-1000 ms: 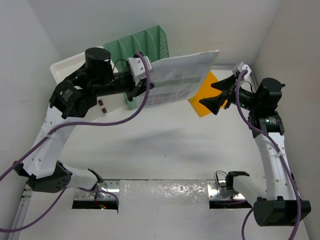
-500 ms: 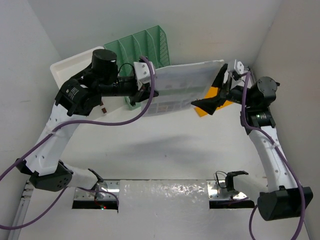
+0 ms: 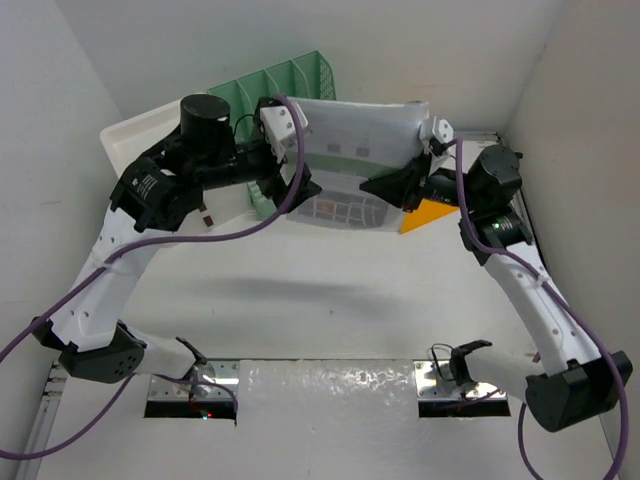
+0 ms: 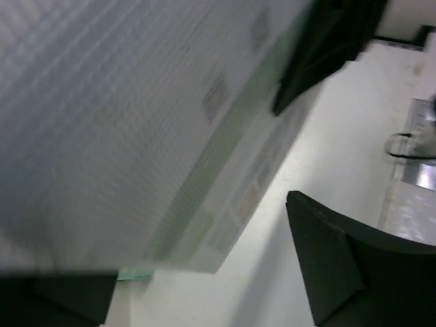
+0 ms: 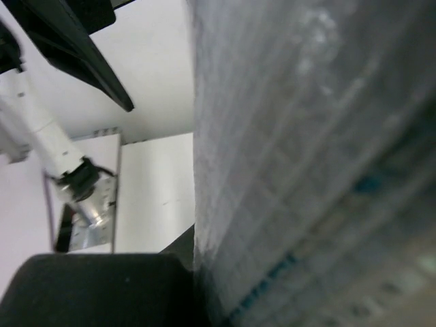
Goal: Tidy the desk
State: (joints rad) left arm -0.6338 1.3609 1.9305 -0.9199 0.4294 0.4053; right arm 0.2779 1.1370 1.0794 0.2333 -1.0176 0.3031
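Observation:
A translucent mesh document pouch [image 3: 350, 160] with printed sheets inside hangs above the back of the white desk [image 3: 330, 300]. My right gripper [image 3: 395, 187] is shut on the pouch's right part; in the right wrist view the pouch [image 5: 306, 136] fills the right half of the frame and is pinched at the jaws [image 5: 197, 266]. At the pouch's left edge, my left gripper [image 3: 297, 185] stands open. The left wrist view shows the pouch [image 4: 122, 122] lying over the gap between the spread fingers [image 4: 340, 266].
A green file rack [image 3: 270, 90] stands at the back, just behind the pouch. A white tray [image 3: 135, 130] sits at the back left. An orange sheet [image 3: 430, 213] lies under the right gripper. Metal clamps [image 3: 195, 385] sit on the near rail.
My right gripper has come in from the right and shut on the pouch. The left gripper, shut on the pouch before, has opened. The pouch has swung more level.

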